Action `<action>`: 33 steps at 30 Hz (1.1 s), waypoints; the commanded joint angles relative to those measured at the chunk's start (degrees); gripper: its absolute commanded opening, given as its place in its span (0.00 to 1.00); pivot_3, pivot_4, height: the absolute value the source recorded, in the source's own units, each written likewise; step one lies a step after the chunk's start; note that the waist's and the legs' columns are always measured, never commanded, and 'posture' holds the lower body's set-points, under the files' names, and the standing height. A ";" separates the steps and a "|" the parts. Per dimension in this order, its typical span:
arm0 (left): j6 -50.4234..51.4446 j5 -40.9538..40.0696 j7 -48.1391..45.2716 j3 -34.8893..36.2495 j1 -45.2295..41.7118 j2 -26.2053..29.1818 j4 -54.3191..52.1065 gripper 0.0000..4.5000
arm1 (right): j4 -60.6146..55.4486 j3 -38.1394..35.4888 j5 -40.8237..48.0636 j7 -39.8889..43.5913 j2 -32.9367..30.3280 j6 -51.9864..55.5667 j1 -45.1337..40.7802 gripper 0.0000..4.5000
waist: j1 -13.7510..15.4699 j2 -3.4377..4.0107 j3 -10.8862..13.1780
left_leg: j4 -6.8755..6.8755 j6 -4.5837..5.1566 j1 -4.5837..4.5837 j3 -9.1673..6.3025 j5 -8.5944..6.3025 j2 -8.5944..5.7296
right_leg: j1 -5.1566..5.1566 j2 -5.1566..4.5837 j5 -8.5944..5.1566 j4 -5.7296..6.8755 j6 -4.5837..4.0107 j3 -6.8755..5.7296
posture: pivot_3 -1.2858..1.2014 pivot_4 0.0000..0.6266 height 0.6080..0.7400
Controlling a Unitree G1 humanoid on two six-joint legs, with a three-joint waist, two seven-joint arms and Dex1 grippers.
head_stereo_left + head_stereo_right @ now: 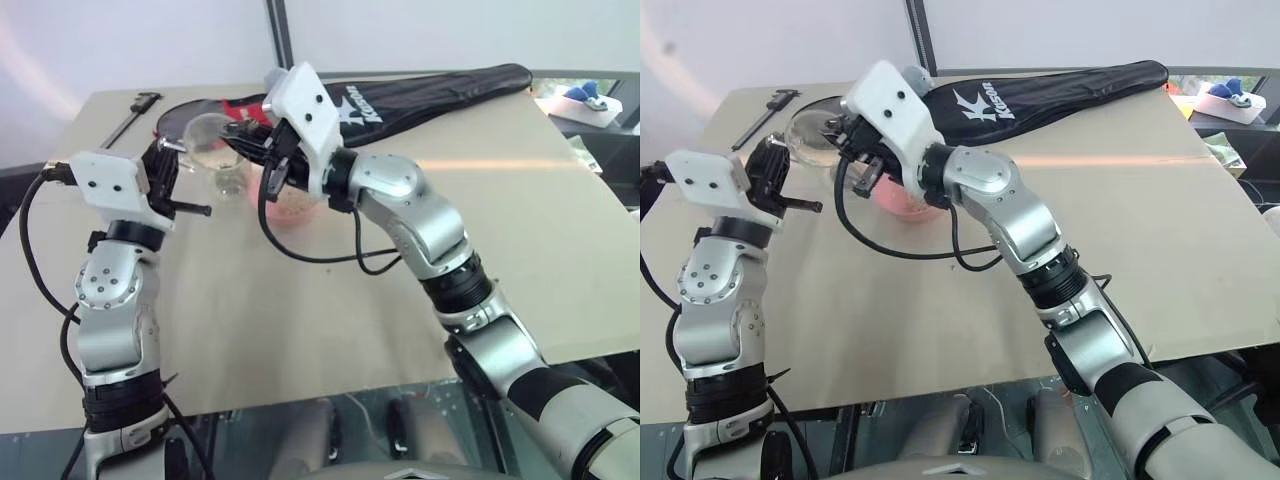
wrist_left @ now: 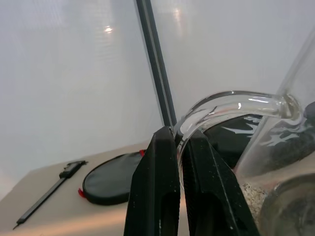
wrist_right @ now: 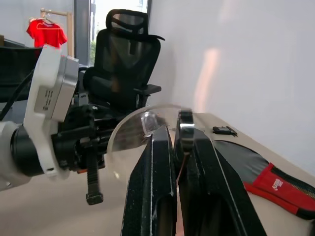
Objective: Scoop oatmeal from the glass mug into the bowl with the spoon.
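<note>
My left gripper (image 2: 179,135) is shut on the curved handle of the glass mug (image 1: 208,138), which it holds tilted above the table at the far left. Pale oatmeal (image 2: 252,192) lies inside the mug. My right gripper (image 3: 174,130) reaches in from the right and is shut on the thin silver spoon (image 3: 185,129), whose far end points at the mug's mouth (image 3: 140,135). The pink bowl (image 1: 296,208) sits on the table just below the right wrist, partly hidden by it; some pale flakes show inside.
A long black racket cover (image 1: 430,95) lies across the back of the table (image 1: 480,260). A dark caliper-like tool (image 1: 135,110) lies at the back left corner. Small items (image 1: 580,100) stand beyond the right edge. An office chair (image 3: 128,59) stands off the table.
</note>
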 commanded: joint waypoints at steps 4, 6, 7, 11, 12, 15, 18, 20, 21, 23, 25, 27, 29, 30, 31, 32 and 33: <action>-4.11 1.69 0.35 -0.64 -3.43 1.09 -0.82 0.01 | -0.87 -3.33 3.29 -0.21 2.86 3.81 -0.48 0.00 | 0.00 0.00 0.00 | 0.00 0.00 0.00 0.00 0.00 0.00 | 0.00 0.00 0.00 0.01 0.00 0.00 | 0.52 0.24 1.00; -4.74 2.22 0.14 -1.04 -3.77 1.23 -0.09 0.01 | -1.16 -5.63 5.39 -1.12 3.84 6.68 -0.81 0.00 | -0.04 0.00 0.00 | 0.00 0.00 0.00 0.00 0.00 0.00 | 0.00 0.00 0.00 0.01 0.00 0.00 | 0.52 0.24 1.00; -5.04 2.56 0.09 -1.18 -3.87 1.29 0.24 0.01 | -1.28 -6.59 6.25 -1.56 4.23 7.99 -0.96 0.00 | -0.03 0.00 0.00 | 0.00 0.00 0.00 0.00 0.00 0.00 | 0.00 0.00 0.00 0.01 0.00 0.00 | 0.52 0.24 1.00; -6.71 3.59 -0.02 -1.54 -4.60 1.41 3.40 0.01 | -0.98 -13.86 13.41 -5.32 7.02 16.47 -2.43 0.00 | 0.02 0.00 0.00 | 0.00 -0.01 0.00 -0.01 0.01 0.00 | 0.00 0.01 0.00 0.02 0.00 -0.02 | 0.52 0.24 1.00; -7.04 3.76 -0.02 -1.53 -4.71 1.44 4.07 0.01 | -0.91 -15.08 14.56 -6.13 7.41 17.86 -2.81 0.00 | 0.03 0.00 0.00 | 0.00 -0.01 0.00 -0.02 0.01 0.00 | 0.00 0.01 0.00 0.03 0.00 -0.02 | 0.52 0.24 1.00; -8.37 5.19 0.09 -1.51 -5.63 2.38 7.48 0.01 | 0.97 -20.20 19.34 -9.07 8.42 21.61 -5.18 0.00 | -0.01 0.01 0.00 | 0.00 -0.01 0.00 -0.02 0.01 -0.01 | 0.00 0.00 0.00 0.02 0.00 -0.03 | 0.52 0.24 1.00; -9.50 5.93 0.01 -1.63 -6.94 3.12 10.10 0.01 | 3.04 -23.79 23.21 -11.62 8.69 24.18 -7.16 0.00 | -0.04 0.01 0.00 | -0.01 -0.01 0.00 -0.02 0.01 -0.01 | 0.00 0.01 0.00 0.02 0.00 -0.04 | 0.52 0.24 1.00; -10.02 6.38 -0.01 -1.74 -7.65 3.60 11.48 0.01 | 4.28 -25.30 25.12 -12.82 8.62 25.53 -8.08 0.00 | -0.11 0.01 0.00 | -0.02 -0.01 -0.01 -0.02 0.01 -0.01 | -0.01 0.00 0.00 0.02 0.00 -0.04 | 0.52 0.24 1.00; -10.20 6.69 -0.04 -1.84 -8.00 3.90 12.17 0.01 | 5.13 -26.19 26.14 -13.48 8.63 26.16 -8.64 0.00 | -0.13 0.01 0.00 | -0.02 -0.01 -0.01 -0.02 0.01 -0.01 | -0.01 0.00 0.00 0.01 0.00 -0.03 | 0.52 0.24 1.00; -10.82 7.53 -0.10 -2.04 -8.85 4.71 13.74 0.01 | 7.43 -27.82 27.64 -14.66 8.41 27.01 -10.06 0.00 | -0.13 0.01 0.00 | -0.03 -0.01 -0.02 -0.01 0.01 -0.01 | -0.01 -0.01 0.00 0.02 0.00 -0.03 | 0.52 0.24 1.00; -11.30 8.01 -0.05 -2.27 -9.96 5.33 15.65 0.01 | 9.71 -29.02 28.57 -15.35 7.99 27.40 -11.36 0.00 | -0.10 0.01 0.00 | -0.02 -0.01 -0.01 -0.01 0.01 -0.01 | -0.01 0.00 0.00 0.03 0.00 -0.04 | 0.52 0.24 1.00; -11.92 8.48 0.01 -2.49 -11.21 5.99 17.86 0.01 | 12.63 -30.31 29.23 -16.03 7.64 27.69 -12.78 0.00 | -0.12 0.01 0.00 | -0.02 -0.01 -0.01 -0.01 0.01 -0.01 | -0.01 0.00 0.00 0.02 0.00 -0.04 | 0.52 0.24 1.00; -12.89 8.90 -0.25 -2.81 -12.14 6.69 19.67 0.01 | 15.68 -31.59 29.70 -16.77 7.34 27.93 -14.12 0.00 | -0.13 0.01 0.00 | -0.02 -0.01 -0.02 -0.01 0.01 -0.02 | -0.02 0.00 0.00 0.03 0.00 -0.04 | 0.52 0.24 1.00; -13.31 9.04 -0.35 -2.92 -12.38 6.96 20.32 0.01 | 16.89 -31.94 29.67 -16.95 7.15 27.93 -14.65 0.00 | -0.13 0.01 0.00 | -0.02 -0.01 -0.02 -0.01 0.01 -0.02 | -0.02 0.00 0.00 0.03 0.00 -0.04 | 0.52 0.24 1.00; -13.77 9.11 -0.47 -3.02 -12.59 7.20 20.97 0.01 | 18.37 -32.45 29.62 -17.21 6.97 27.83 -15.32 0.00 | -0.14 0.01 0.00 | -0.03 -0.01 -0.02 -0.01 0.01 -0.03 | -0.02 0.00 0.00 0.03 0.00 -0.04 | 0.52 0.24 1.00; -14.25 9.23 -0.58 -3.14 -12.78 7.45 21.55 0.01 | 19.70 -32.87 29.48 -17.38 6.81 27.58 -15.92 0.00 | -0.17 0.01 0.00 | -0.04 -0.01 -0.02 -0.01 0.01 -0.03 | -0.02 0.00 0.00 0.02 0.00 -0.04 | 0.52 0.24 1.00; -14.64 9.18 -0.67 -3.14 -12.92 7.59 22.06 0.01 | 20.93 -33.31 29.34 -17.58 6.65 27.36 -16.52 0.00 | -0.17 0.01 0.01 | -0.05 -0.01 -0.02 -0.01 0.01 -0.03 | -0.02 -0.01 0.00 0.02 0.00 -0.04 | 0.52 0.24 1.00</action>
